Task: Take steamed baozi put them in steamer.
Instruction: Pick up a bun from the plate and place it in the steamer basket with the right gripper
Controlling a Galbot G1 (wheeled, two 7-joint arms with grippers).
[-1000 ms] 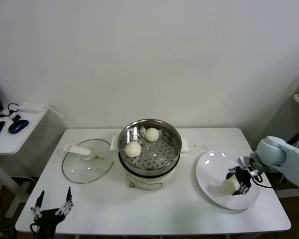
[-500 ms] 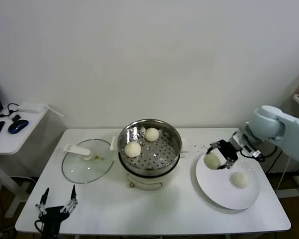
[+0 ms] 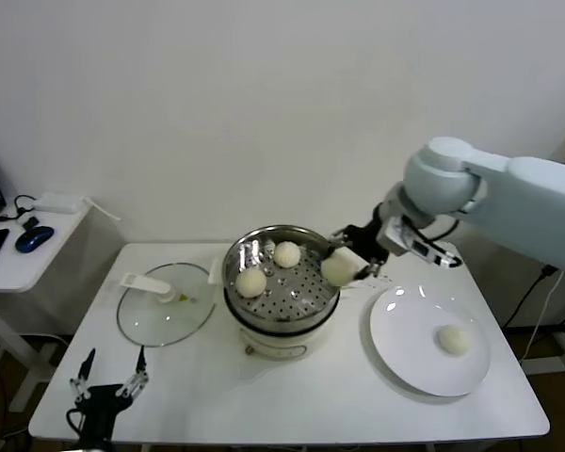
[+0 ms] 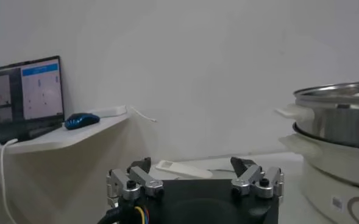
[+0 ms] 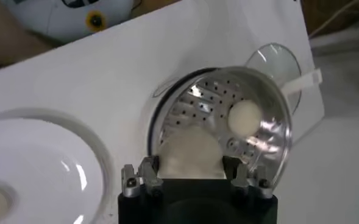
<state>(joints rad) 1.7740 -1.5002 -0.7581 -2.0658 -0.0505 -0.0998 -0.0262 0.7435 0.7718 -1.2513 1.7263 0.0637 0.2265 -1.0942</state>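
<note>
The steamer (image 3: 306,299) stands mid-table on its cream base, with two steamed baozi (image 3: 286,253) (image 3: 251,282) on its perforated floor. My right gripper (image 3: 347,262) hovers over the steamer's right rim, shut on a third baozi (image 3: 338,269). In the right wrist view that baozi (image 5: 190,152) fills the gap between the fingers of the gripper (image 5: 194,171), above the steamer (image 5: 270,131), where one bun (image 5: 245,117) shows. Another baozi (image 3: 453,340) lies on the white plate (image 3: 405,363). My left gripper (image 3: 106,386) is parked open at the table's front left corner.
A glass lid (image 3: 165,315) with a white handle lies flat to the left of the steamer. A side table (image 3: 19,264) with a blue mouse (image 3: 33,240) stands beyond the table's left edge. From the left wrist, the steamer (image 4: 337,122) shows off to one side of the gripper (image 4: 191,167).
My right gripper has lifted a baozi off the plate and carried it left and up to the steamer's right rim. One bun stays on the plate. The left arm has barely shifted.
</note>
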